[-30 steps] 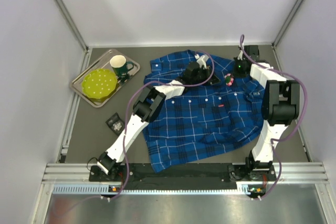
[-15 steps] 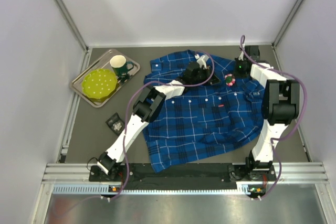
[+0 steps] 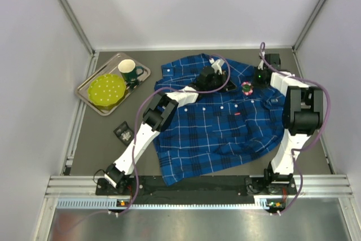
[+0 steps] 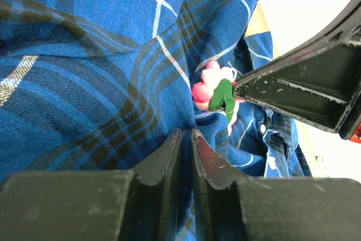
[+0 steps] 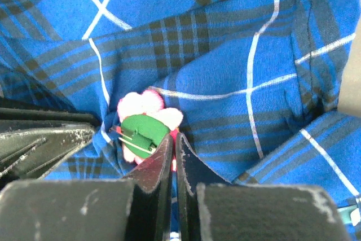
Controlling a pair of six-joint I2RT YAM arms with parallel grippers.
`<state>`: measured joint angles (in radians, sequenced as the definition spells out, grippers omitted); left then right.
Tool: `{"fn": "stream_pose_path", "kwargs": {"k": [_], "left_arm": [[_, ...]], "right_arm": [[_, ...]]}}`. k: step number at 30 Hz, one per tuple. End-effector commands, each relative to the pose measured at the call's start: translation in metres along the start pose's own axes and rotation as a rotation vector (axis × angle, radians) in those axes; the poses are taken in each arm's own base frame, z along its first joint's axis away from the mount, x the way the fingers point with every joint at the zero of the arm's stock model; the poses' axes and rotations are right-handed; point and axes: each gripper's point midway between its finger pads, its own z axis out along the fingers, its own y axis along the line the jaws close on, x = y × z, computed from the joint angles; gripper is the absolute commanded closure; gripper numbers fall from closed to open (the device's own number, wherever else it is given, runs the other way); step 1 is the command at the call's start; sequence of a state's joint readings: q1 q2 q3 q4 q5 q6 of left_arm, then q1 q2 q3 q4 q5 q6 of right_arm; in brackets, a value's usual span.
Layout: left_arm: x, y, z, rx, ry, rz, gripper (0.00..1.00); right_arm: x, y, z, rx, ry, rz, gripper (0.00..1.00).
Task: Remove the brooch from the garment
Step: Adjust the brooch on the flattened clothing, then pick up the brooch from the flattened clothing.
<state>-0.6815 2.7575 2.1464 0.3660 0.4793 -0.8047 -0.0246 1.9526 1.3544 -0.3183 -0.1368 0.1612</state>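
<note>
Blue plaid garment [image 3: 220, 134] lies spread on the table [image 3: 101, 150], with a pink-and-green brooch [image 5: 144, 128] pinned near its collar. The left gripper [image 4: 183, 139] pinches a cloth fold just beside the brooch; the right gripper [image 5: 172, 145], jaws closed, touches the brooch's green back.

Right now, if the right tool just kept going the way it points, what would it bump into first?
Most likely the brooch: the right tool's closed tips sit at its edge. Just past that lies the blue shirt, though depth is hard to judge here.
</note>
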Motion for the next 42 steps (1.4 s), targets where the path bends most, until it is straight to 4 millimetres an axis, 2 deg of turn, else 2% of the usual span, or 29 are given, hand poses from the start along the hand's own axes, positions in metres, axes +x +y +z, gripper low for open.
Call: {"fn": "stream_pose_path", "kwargs": {"k": [1,2,4,5,7,8,10,13,16,17,19,20,22,23,25,26,27,29,30,31,32,33,34,35,37,38,39,40,42], "left_arm": [[0.007,-0.002,0.002,-0.009,0.022,0.015,0.82],[0.009,-0.002,0.002,-0.01,0.027,0.015,0.82],[0.007,-0.002,0.001,-0.012,0.025,0.026,0.82],[0.006,-0.002,0.001,-0.016,0.025,0.029,0.81],[0.005,-0.003,0.0,-0.017,0.029,0.036,0.82],[0.004,-0.004,-0.001,-0.016,0.03,0.04,0.81],[0.004,-0.007,-0.002,-0.017,0.035,0.054,0.81],[-0.004,-0.016,-0.005,-0.006,0.037,0.08,0.79],[-0.012,-0.033,-0.013,0.032,0.068,0.125,0.71],[-0.023,-0.044,-0.019,0.046,0.06,0.141,0.63],[-0.03,-0.053,-0.029,0.069,0.083,0.167,0.54],[-0.044,-0.059,-0.042,0.067,0.076,0.17,0.48],[-0.059,-0.06,-0.057,0.049,0.053,0.182,0.44],[-0.074,-0.063,-0.072,0.037,0.027,0.189,0.38],[-0.085,-0.069,-0.082,0.023,0.009,0.214,0.34],[-0.093,-0.077,-0.088,0.018,-0.007,0.23,0.34],[-0.095,-0.078,-0.091,0.005,-0.008,0.232,0.34],[-0.093,-0.085,-0.096,0.002,-0.01,0.207,0.36],[-0.094,-0.092,-0.097,0.022,-0.02,0.212,0.39],[-0.091,-0.097,-0.098,0.035,-0.018,0.212,0.4],[-0.079,-0.108,-0.095,0.058,-0.002,0.221,0.41],[-0.072,-0.118,-0.091,0.082,0.009,0.235,0.42],[-0.065,-0.127,-0.087,0.107,0.019,0.247,0.47],[-0.05,-0.145,-0.076,0.151,0.044,0.262,0.48],[-0.028,-0.153,-0.061,0.198,0.078,0.264,0.51],[-0.019,-0.167,-0.052,0.228,0.081,0.28,0.52],[-0.019,-0.167,-0.044,0.218,0.064,0.28,0.53],[-0.006,-0.15,-0.034,0.198,0.085,0.251,0.56],[-0.011,-0.16,-0.024,0.242,0.068,0.211,0.59]], "right_arm": [[-0.013,0.012,-0.026,-0.039,-0.074,0.013,1.0],[-0.004,0.013,-0.026,-0.044,-0.072,0.035,1.0],[-0.005,0.015,-0.04,-0.017,-0.116,0.046,1.0],[0.009,0.013,-0.04,0.043,-0.111,0.042,1.0],[0.005,0.025,-0.056,0.06,-0.169,0.031,1.0],[0.02,0.027,-0.057,0.058,-0.159,0.041,1.0],[0.017,0.035,-0.064,0.045,-0.214,0.054,1.0],[0.026,0.036,-0.059,0.046,-0.223,0.095,1.0],[0.018,0.05,-0.056,-0.017,-0.225,0.099,0.91],[0.016,0.064,-0.052,-0.087,-0.204,0.087,0.82],[0.009,0.079,-0.05,-0.16,-0.208,0.089,0.75],[0.006,0.093,-0.048,-0.232,-0.187,0.104,0.7],[-0.007,0.1,-0.056,-0.301,-0.196,0.145,0.69],[-0.021,0.115,-0.065,-0.402,-0.237,0.178,0.65],[-0.035,0.108,-0.069,-0.444,-0.257,0.256,0.51],[-0.048,0.119,-0.077,-0.532,-0.25,0.295,0.51],[-0.041,0.117,-0.057,-0.545,-0.189,0.327,0.5],[-0.045,0.117,-0.053,-0.555,-0.141,0.329,0.5],[-0.046,0.099,-0.053,-0.527,-0.158,0.344,0.5],[-0.058,0.088,-0.074,-0.506,-0.236,0.334,0.48],[-0.04,0.069,-0.069,-0.418,-0.252,0.347,0.47],[-0.039,0.059,-0.075,-0.382,-0.283,0.34,0.45],[-0.04,0.05,-0.084,-0.346,-0.308,0.332,0.43],[-0.037,0.03,-0.081,-0.264,-0.312,0.324,0.43],[-0.028,0.013,-0.078,-0.19,-0.29,0.315,0.43],[-0.029,0.0,-0.077,-0.161,-0.299,0.332,0.43],[-0.026,-0.003,-0.077,-0.164,-0.292,0.34,0.43],[-0.022,-0.006,-0.076,-0.171,-0.281,0.355,0.42],[-0.019,-0.014,-0.075,-0.159,-0.277,0.365,0.42]]}}
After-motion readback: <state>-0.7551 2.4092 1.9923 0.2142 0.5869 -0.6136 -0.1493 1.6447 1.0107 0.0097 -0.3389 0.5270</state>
